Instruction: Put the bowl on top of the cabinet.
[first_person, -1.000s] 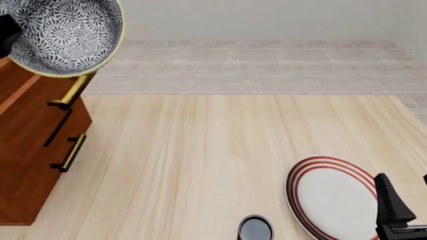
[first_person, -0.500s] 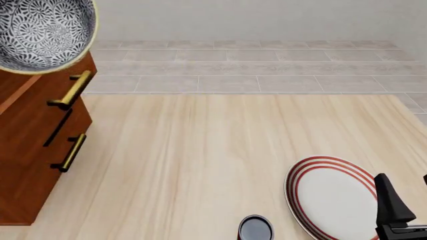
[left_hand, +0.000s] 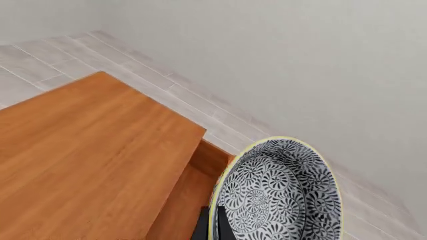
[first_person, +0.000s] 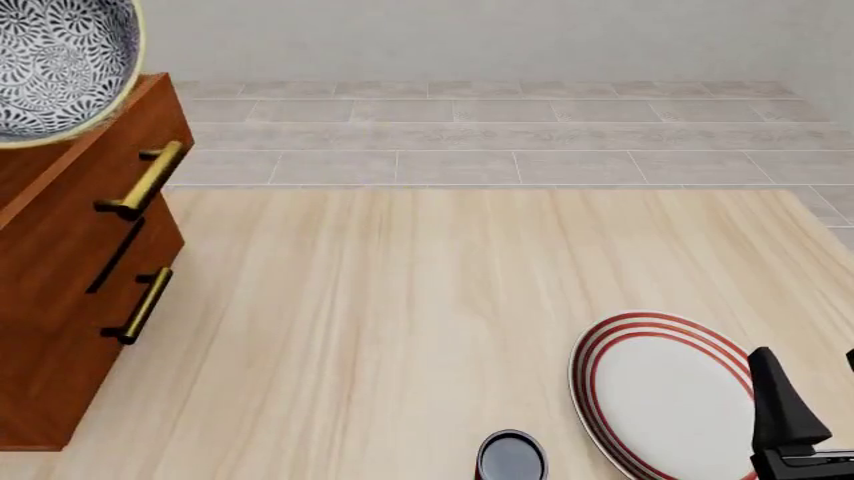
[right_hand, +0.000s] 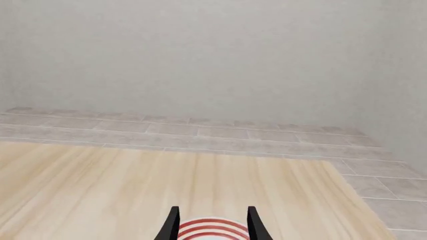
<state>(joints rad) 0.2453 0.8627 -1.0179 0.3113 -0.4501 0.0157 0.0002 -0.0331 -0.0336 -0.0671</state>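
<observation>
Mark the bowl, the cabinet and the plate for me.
bowl (first_person: 60, 60), front view, patterned inside
cabinet (first_person: 67, 260), front view, drawer front
plate (first_person: 667, 400), front view, white centre

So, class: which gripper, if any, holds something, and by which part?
The left gripper holds the bowl by its rim, one finger inside and one outside, above the cabinet. The right gripper is open and empty.

A flat white plate (first_person: 667, 400) with red rings lies on the pale wooden surface (first_person: 400, 320), just in front of the right claw (first_person: 814, 425) and partly beneath it. A small dark cup (first_person: 511, 457) stands beside the plate, on the side away from that claw. Grey floor tiles (first_person: 534, 130) run beyond, up to a plain wall (right_hand: 200, 55).
</observation>
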